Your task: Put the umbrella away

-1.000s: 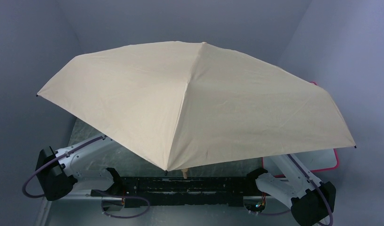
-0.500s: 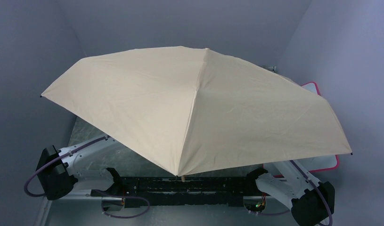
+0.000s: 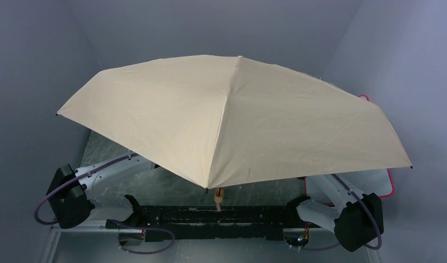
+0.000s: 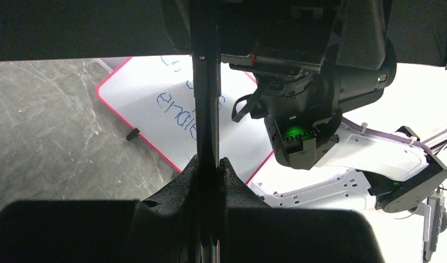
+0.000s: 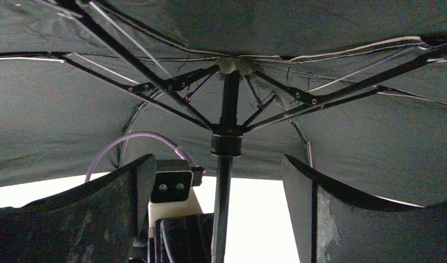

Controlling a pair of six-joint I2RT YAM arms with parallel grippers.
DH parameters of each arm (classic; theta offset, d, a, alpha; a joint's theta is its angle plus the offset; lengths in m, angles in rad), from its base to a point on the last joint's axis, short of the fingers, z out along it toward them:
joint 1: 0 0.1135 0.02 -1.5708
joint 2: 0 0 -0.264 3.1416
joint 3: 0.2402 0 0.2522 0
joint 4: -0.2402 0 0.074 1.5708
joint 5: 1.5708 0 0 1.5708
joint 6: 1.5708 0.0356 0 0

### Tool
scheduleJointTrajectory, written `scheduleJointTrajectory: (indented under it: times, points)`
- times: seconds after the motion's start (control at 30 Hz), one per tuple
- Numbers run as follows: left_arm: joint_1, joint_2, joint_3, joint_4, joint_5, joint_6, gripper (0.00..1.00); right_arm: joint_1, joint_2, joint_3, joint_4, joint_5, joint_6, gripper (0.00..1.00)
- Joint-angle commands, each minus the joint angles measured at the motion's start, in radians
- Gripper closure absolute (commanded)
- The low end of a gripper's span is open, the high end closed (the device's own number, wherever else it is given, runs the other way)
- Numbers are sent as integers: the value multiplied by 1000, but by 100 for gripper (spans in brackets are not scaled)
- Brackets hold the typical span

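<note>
The table (image 3: pixel 171 189) has a dark grey-green, marbled surface with pale veining, seen also in the left wrist view (image 4: pixel 45 137). A whiteboard (image 4: pixel 155 104) with a pink border lies flat on the table at its right side; from above only its near right corner (image 3: pixel 381 183) and a short piece of its far edge show. Blue handwriting (image 4: pixel 177 101) runs across the board and is only partly legible. A small black object (image 4: pixel 133 133) lies at the board's pink edge; its kind cannot be told. Plain grey-blue walls (image 3: pixel 210 27) enclose the table at the back and both sides.
</note>
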Motion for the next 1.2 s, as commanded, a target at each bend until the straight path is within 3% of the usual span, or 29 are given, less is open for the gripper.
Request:
scheduleJointTrajectory:
  times: [0.0,1.0,1.07,1.17]
  points:
    - [-2,0,42,56,69,13,95,0,41,44,95,10,32,14]
    - [-37,-4,50,12,67,24,95,41,177,105,231,12,119,46]
    - [-36,-6,47,10,66,24,95,42,177,108,229,11,115,52]
    - [-36,-11,41,10,64,24,95,41,176,106,237,6,92,82]
